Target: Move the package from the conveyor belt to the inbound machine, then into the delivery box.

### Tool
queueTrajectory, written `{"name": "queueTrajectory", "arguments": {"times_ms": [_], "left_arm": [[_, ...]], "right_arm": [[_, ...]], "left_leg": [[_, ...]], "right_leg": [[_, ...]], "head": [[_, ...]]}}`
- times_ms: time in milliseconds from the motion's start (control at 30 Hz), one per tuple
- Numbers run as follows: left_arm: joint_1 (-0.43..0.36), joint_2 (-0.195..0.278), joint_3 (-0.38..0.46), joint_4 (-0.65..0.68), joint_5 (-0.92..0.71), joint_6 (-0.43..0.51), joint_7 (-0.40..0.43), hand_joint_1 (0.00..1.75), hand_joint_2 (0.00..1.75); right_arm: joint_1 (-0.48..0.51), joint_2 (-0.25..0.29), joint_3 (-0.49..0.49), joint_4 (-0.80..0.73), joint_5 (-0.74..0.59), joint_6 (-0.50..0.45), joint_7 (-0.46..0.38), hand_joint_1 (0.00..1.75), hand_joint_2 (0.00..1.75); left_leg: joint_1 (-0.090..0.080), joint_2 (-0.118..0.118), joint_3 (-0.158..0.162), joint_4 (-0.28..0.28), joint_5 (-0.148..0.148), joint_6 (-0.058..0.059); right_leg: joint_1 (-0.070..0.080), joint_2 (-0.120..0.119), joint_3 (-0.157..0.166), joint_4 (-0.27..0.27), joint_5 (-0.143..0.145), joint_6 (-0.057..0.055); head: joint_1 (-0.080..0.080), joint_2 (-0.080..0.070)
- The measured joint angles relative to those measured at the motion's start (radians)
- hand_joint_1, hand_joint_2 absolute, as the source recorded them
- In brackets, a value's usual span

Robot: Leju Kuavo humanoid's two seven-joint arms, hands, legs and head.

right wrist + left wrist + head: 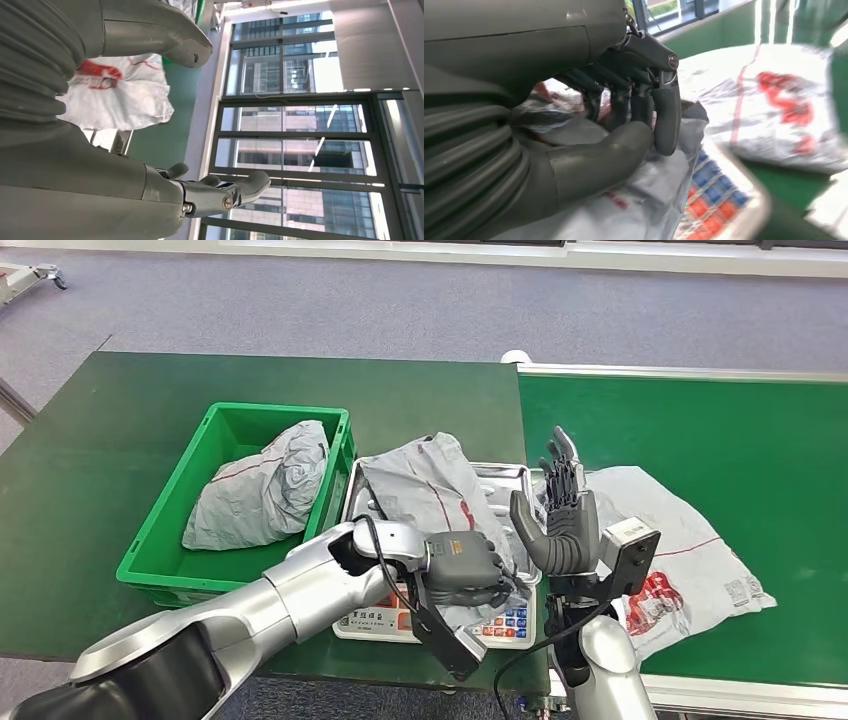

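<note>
We are closing the left hand (462, 570) on the crumpled grey package (430, 485) lying on the inbound machine (505, 623), beside the green delivery box (150, 570); transfer remains. The right hand (565, 515) is hovering open-fingered, empty. A glossy white bag (690, 560) is lying on the conveyor belt (760, 430).

A dark green table (90, 490) occupies the left of the head view. Grey carpeted floor (400, 300) runs across the upper frame. In the right wrist view, tall windows (300, 125) show glass-fronted high-rise buildings (280, 200) outside.
</note>
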Motion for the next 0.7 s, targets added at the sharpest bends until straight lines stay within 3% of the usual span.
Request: {"name": "queueTrajectory", "arguments": {"times_ms": [233, 467, 700], "left_arm": [[0.003, 0.009, -0.023, 0.009, -0.157, 0.118, 0.058, 1.75, 1.75], [-0.022, 0.026, -0.037, -0.018, -0.363, 0.324, 0.203, 1.75, 1.75], [-0.095, 0.077, 0.009, -0.186, -0.516, 0.306, 0.318, 1.75, 1.75]], "right_arm": [[0.006, 0.0, -0.001, -0.004, 0.003, -0.009, -0.002, 0.0, 1.75], [0.038, 0.0, -0.008, -0.023, 0.018, -0.012, -0.019, 0.0, 1.75], [0.039, 0.0, -0.014, -0.03, 0.009, -0.014, -0.023, 0.0, 1.75]], "left_leg": [[0.0, 0.0, 0.0, 0.0, 0.0, 0.0], [0.0, 0.0, 0.0, 0.0, 0.0, 0.0], [0.0, 0.0, 0.0, 0.0, 0.001, 0.0]], "right_leg": [[-0.001, 0.0, 0.0, 0.0, 0.0, 0.0], [-0.001, 0.0, 0.0, 0.0, 0.0, 0.0], [0.0, 0.0, 0.0, 0.0, 0.0, 0.0]], "head": [[0.0, 0.0], [0.0, 0.0], [0.0, 0.0]]}}
